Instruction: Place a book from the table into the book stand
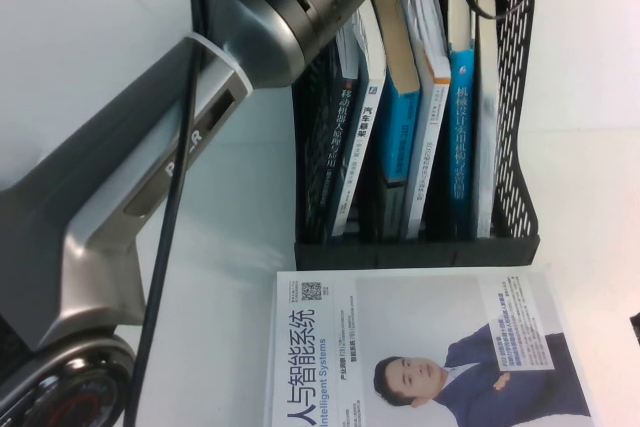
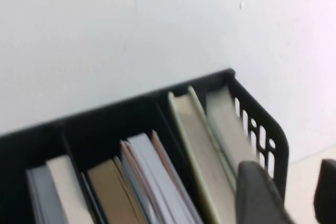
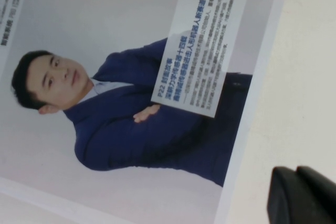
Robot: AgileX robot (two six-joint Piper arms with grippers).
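High view: raised on the robot's side, angled down at stand (image 1: 417, 127) and magazine (image 1: 425, 347). Left wrist: close above the stand (image 2: 157, 145), shared with high. Right wrist: close over the magazine (image 3: 131, 98), likewise shared.

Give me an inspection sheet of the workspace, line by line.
Surface: white table.
Job's things: black stand upright, slots filled with books; the task's book not identified.
Clutter: magazine picturing a suited man, flat before the stand.
Grippers: left gripper above the stand's back, open, empty; right gripper over the magazine's edge.
Cables: black cable along the left arm.
Surroundings: white wall.
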